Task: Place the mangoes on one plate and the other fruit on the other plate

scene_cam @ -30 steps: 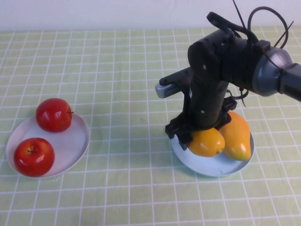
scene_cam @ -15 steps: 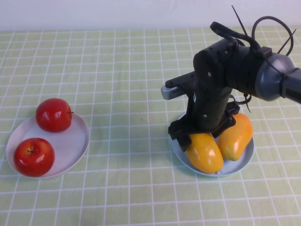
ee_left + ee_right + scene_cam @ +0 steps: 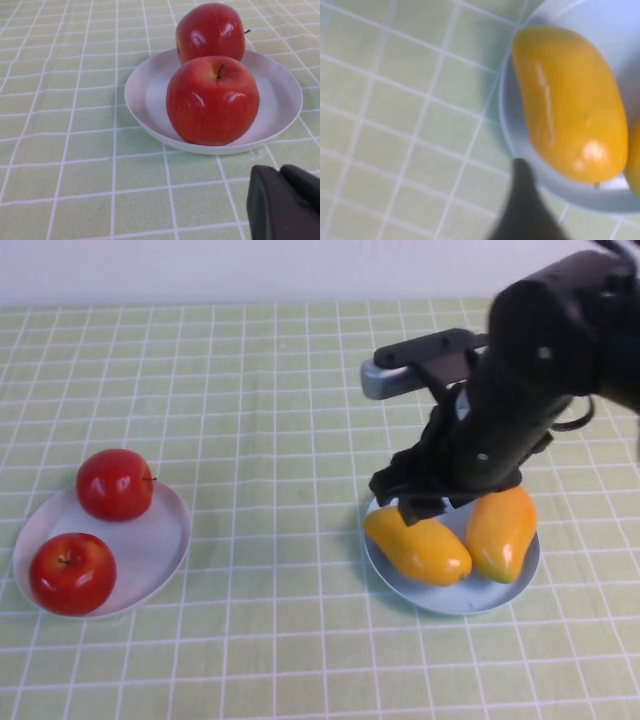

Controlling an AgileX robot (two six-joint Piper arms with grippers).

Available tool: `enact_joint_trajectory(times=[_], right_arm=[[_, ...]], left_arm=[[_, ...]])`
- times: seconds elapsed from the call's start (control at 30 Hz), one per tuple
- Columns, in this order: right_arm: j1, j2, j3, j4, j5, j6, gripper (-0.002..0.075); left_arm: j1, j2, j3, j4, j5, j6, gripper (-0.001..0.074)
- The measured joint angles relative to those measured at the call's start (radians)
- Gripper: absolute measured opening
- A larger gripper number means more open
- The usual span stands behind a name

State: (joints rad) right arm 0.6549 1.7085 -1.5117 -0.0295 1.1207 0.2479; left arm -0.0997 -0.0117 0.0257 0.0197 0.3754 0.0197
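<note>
Both mangoes lie side by side on the light blue plate [image 3: 520,575]: the yellower mango [image 3: 418,546] on the half nearer the white plate, its end reaching out to the blue rim, and the more orange mango [image 3: 501,530] touching it on the far half. The right gripper [image 3: 425,502] hangs just above the yellower mango at the plate's back edge, holding nothing. Its jaws are spread, though whether they are closing I cannot tell; only one dark finger [image 3: 525,210] shows in the right wrist view.

Well apart from the blue plate, the white plate [image 3: 160,560] carries both red apples: the front apple [image 3: 72,573] and the back apple [image 3: 115,484], near each other. The left gripper [image 3: 285,205] sits low just beside the white plate, and its jaws appear closed together and empty.

The sorting looks complete. The remaining risk, as I judge it, lies at the blue plate: the yellower mango sits close to the rim, so a finger brushing it as the right arm moves could roll it off onto the green checked tablecloth [image 3: 280,420].
</note>
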Motion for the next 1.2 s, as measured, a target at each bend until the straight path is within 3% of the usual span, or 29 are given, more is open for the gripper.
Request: enact_joint_trajectory(times=[0.13,0.27,0.57,0.87,1.03,1.2], right_arm=[[0.0,-0.164,0.119,0.012,-0.015,0.0,0.0124],[0.0,-0.283,0.229,-0.002,-0.015,-0.011,0.0016],[0.0,-0.515,0.47,-0.002,-0.046,-0.06,-0.0012],[0.0,-0.565,0.524,-0.026,-0.072,-0.065,-0.0015],[-0.004,-0.573,0.599,-0.086,-0.221,-0.065,-0.0015],[-0.127,-0.683,0.778,-0.151,-0.496,-0.067,-0.0015]], left_arm=[[0.0,0.0,0.0,0.0,0.0,0.0,0.0004],[0.0,0.0,0.0,0.0,0.0,0.0,0.0004],[0.0,0.0,0.0,0.0,0.0,0.0,0.0004],[0.0,0.0,0.0,0.0,0.0,0.0,0.0004],[0.0,0.0,0.0,0.0,0.0,0.0,0.0004],[0.0,0.0,0.0,0.0,0.0,0.0,0.0004]])
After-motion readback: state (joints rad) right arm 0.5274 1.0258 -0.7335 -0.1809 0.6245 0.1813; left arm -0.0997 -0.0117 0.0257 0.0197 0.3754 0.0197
